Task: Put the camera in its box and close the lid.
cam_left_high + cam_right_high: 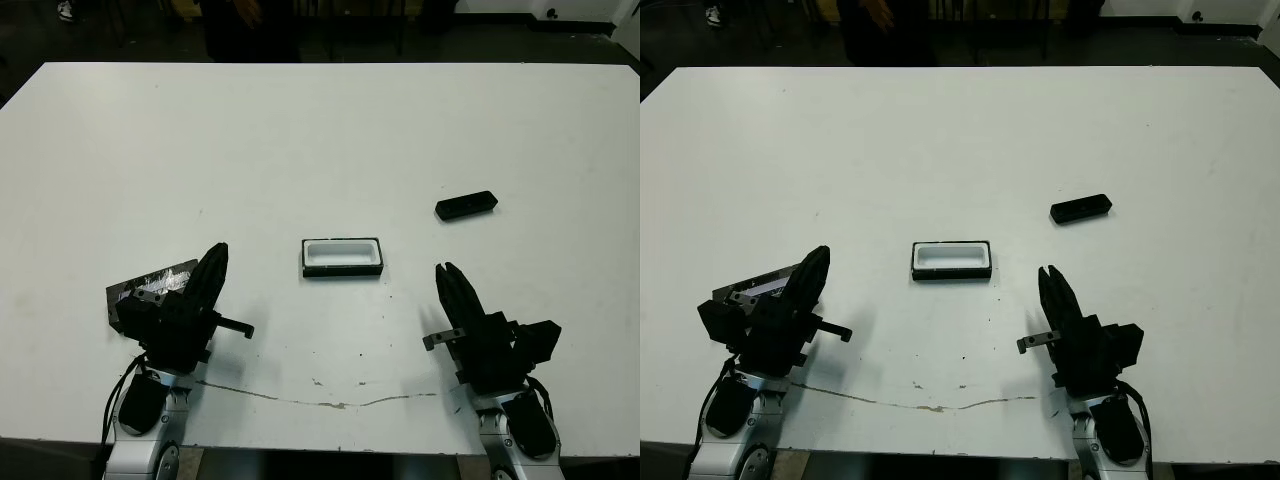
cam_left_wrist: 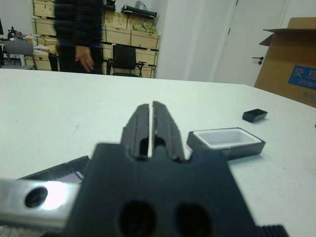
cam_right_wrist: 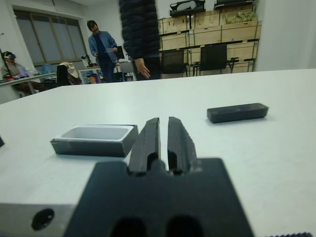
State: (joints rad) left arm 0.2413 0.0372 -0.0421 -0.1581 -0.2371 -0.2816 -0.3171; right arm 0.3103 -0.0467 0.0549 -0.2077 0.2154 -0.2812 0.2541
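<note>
White tabletop [image 1: 320, 130]: nothing done yet. Camera [image 1: 466, 205] lies apart from its empty box [image 1: 341, 257]; lid [image 1: 150, 283] sits under the left tool [image 1: 214, 262]. Left tool is clenched and right tool [image 1: 447, 277] slightly open, holding nothing.

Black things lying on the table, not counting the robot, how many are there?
3. The camera lies far right. The box, black outside and white inside, sits mid-table. The lid lies near left, partly hidden by the left claw. Nothing else shows.

Camera [image 1: 467, 205] right; open box [image 1: 341, 257] centre; lid [image 1: 152, 283] left.
</note>
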